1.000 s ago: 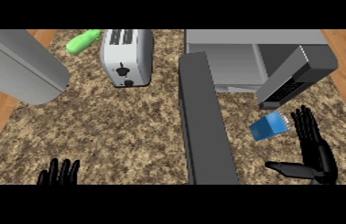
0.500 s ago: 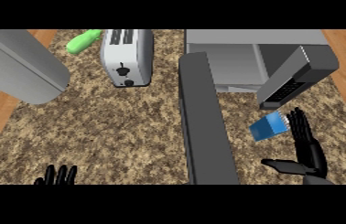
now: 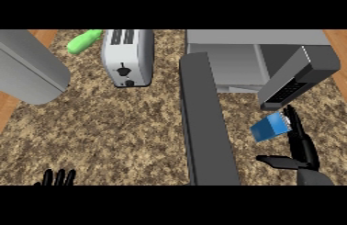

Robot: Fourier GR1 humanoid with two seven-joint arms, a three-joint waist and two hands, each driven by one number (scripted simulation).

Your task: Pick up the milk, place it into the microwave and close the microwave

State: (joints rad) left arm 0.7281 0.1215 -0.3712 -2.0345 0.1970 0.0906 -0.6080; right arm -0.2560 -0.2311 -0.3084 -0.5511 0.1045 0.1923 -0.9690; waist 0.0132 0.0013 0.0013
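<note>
Change, right hand [image 3: 301,148]: moved in toward the milk [image 3: 270,126] over the last second, from a little apart on the milk's right to just beside it, perhaps touching.
Change, left hand [image 3: 58,177]: sunk lower toward the view's bottom edge than a second ago; only fingertips showing now, far left of the microwave [image 3: 237,65].
Change, milk: same spot and same tilt as a second ago; not lifted.
Meaning for task: approach nearly done, grasp not yet made; placing and closing both still ahead.
Right hand state: fingers straight and spread, thumb stuck out toward the open microwave door [image 3: 207,123], nothing pinched.
Left hand state: fingers straight, pointing up, resting, holding nothing.
Milk place: on the counter [image 3: 122,123], just in front of the microwave, right of the open door, below the microwave's dark control panel [image 3: 298,77].
Milk long axis: appears to run diagonally, lower-left to upper-right, upper end toward the control panel; which end is the top, cannot tell.
Microwave: door swung fully open toward the robot, cavity bare and ready.
Next move, as a judgement: curl fingers round the blue carton, likely across its short side.
</note>
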